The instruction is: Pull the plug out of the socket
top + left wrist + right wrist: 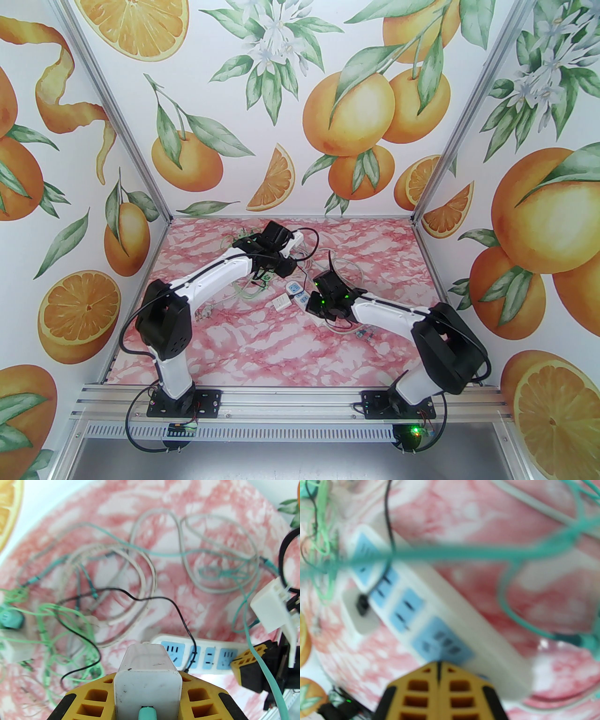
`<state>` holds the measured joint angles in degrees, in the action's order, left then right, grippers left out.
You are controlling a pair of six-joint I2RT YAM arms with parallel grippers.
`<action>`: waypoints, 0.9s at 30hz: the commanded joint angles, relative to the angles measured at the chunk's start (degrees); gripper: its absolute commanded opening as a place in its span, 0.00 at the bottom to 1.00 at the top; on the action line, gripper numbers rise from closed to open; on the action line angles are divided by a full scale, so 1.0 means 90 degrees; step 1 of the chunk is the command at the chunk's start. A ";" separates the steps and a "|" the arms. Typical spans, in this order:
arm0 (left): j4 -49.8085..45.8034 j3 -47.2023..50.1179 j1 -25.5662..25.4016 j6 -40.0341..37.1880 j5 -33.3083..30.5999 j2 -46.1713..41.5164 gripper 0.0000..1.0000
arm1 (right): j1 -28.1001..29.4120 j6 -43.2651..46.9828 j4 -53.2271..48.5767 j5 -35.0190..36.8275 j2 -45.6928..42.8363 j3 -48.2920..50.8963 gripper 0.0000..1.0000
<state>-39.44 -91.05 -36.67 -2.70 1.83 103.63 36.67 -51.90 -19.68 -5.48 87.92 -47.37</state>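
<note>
left end effector (147, 679) grasping plug (145, 660) | right end effector (438, 666) clenched, at socket strip (206, 644), at plug's 5 o'clock | plug out, held clear of strip

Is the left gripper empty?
No, the left gripper clamps a white plug between its yellow fingers.

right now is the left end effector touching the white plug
Touching. The left wrist view shows the white plug clamped between the left end effector's yellow fingers, which press against both its sides.
</note>
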 commanded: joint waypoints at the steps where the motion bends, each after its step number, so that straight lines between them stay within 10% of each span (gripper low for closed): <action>1: -0.0200 -0.0454 -0.0095 0.0068 -0.0096 -0.0449 0.26 | -0.0018 0.0433 -0.0617 0.0421 -0.0644 -0.0361 0.13; 11: -0.0205 0.0340 -0.0500 0.0465 -0.0368 -0.1262 0.26 | -0.0364 0.0689 -0.1647 0.1527 -0.2307 -0.0347 0.43; 18: 0.0356 0.2154 -0.1021 0.1058 -0.1025 -0.2394 0.26 | -0.0682 0.0624 -0.1728 0.1837 -0.3169 0.0078 1.00; 27: 0.0801 0.3369 -0.2474 0.1268 -0.3060 -0.2076 0.27 | -0.0716 0.0476 -0.2130 0.1974 -0.3468 0.0079 1.00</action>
<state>-35.79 -61.58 -56.25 7.46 -16.86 82.48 30.61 -46.65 -36.36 10.04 58.78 -47.20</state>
